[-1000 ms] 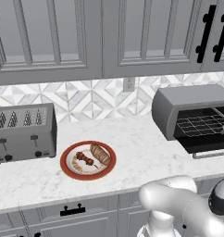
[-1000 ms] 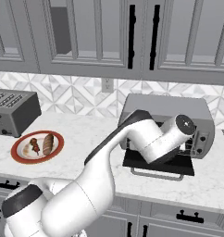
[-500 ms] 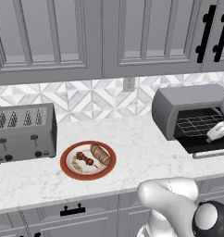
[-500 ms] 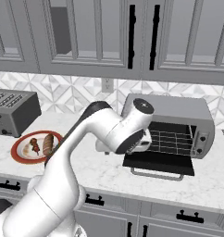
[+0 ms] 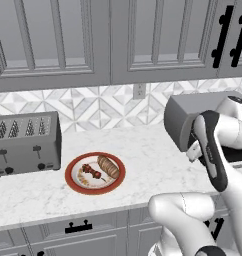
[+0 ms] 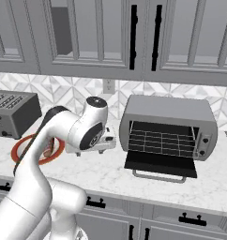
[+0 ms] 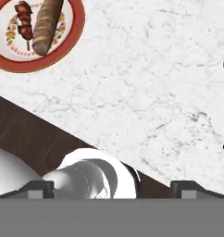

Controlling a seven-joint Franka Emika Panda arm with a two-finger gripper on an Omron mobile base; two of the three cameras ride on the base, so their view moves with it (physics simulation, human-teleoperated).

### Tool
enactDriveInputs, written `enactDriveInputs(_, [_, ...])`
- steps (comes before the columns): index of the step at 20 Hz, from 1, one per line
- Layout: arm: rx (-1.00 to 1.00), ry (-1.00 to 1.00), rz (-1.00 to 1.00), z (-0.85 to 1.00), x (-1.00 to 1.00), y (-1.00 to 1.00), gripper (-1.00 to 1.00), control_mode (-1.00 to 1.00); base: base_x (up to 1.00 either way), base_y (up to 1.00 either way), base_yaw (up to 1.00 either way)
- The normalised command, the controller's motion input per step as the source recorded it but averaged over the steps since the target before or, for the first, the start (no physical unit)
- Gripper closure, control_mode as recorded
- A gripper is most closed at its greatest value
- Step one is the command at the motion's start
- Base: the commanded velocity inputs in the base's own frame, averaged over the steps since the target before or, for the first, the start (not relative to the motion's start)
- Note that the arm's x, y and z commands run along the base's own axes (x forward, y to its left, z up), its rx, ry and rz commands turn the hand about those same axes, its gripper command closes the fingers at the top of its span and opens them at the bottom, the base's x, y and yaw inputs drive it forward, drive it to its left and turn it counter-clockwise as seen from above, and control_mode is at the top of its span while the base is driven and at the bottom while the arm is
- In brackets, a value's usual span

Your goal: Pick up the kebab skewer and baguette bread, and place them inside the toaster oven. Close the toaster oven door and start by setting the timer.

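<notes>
Toaster [image 5: 26, 142]: one four-slot unit, sitting at the counter's [image 5: 153, 165] left end.
Plate [image 5: 73, 180]: one red-rimmed dish, lying near the counter's front edge.
Food: one kebab skewer [image 5: 91, 172] and one baguette bread [image 5: 108, 166], side by side on the plate, skewer to the left.
Gripper [image 6: 97, 145]: fingers spread wide, holding nothing, hanging over bare counter between plate and oven.
Advice: centre above the skewer before descending, jaws across the stick.
Toaster oven [image 6: 168, 129]: one, toaster oven door [image 6: 160, 163] dropped open, rack bare.
</notes>
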Motion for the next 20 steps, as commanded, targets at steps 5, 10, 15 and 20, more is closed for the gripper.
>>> enactDriveInputs(5, [-0.02, 0.09, 0.04, -0.34, 0.38, 1.00, -1.00, -1.00, 0.00, 0.00, 0.00])
enactDriveInputs(10, [-0.01, 0.27, 0.02, -0.18, 0.69, 1.00, -1.00, -1.00, 0.00, 0.00, 0.00])
enactDriveInputs(15, [-0.02, 0.23, 0.00, -0.14, 0.52, 1.00, -1.00, -1.00, 0.00, 0.00, 0.00])
enactDriveInputs(20, [-0.03, 0.06, -0.05, -0.21, 0.05, 0.76, -1.00, -1.00, 0.00, 0.00, 0.00])
